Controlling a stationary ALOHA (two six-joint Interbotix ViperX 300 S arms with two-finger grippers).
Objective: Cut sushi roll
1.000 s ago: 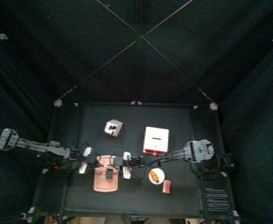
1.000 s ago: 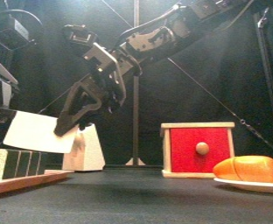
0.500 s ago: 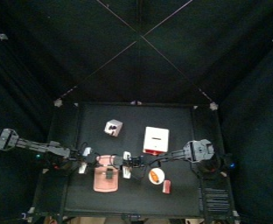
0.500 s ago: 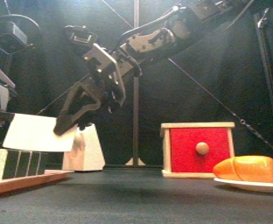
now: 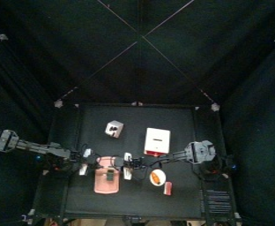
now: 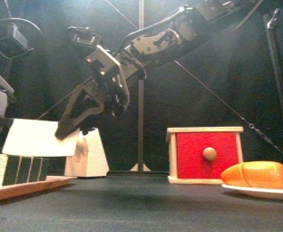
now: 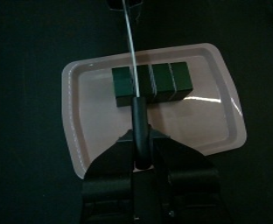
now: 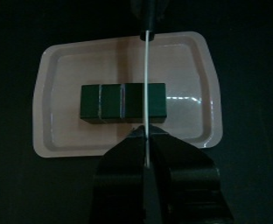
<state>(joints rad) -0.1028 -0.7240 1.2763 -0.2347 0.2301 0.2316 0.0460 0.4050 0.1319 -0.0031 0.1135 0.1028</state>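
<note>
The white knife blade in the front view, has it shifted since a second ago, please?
No. The knife blade stands level with the red box, as before, beside the wooden block.

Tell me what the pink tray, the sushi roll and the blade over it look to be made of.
The pink tray looks like smooth moulded plastic: rounded corners, raised rim, soft sheen. The sushi roll has a dark green, matte, seaweed-like skin, with seams marking segments; it may be a toy. The blade seems thin white plastic, seen edge-on as a bright line. It is clamped in the right gripper.
</note>
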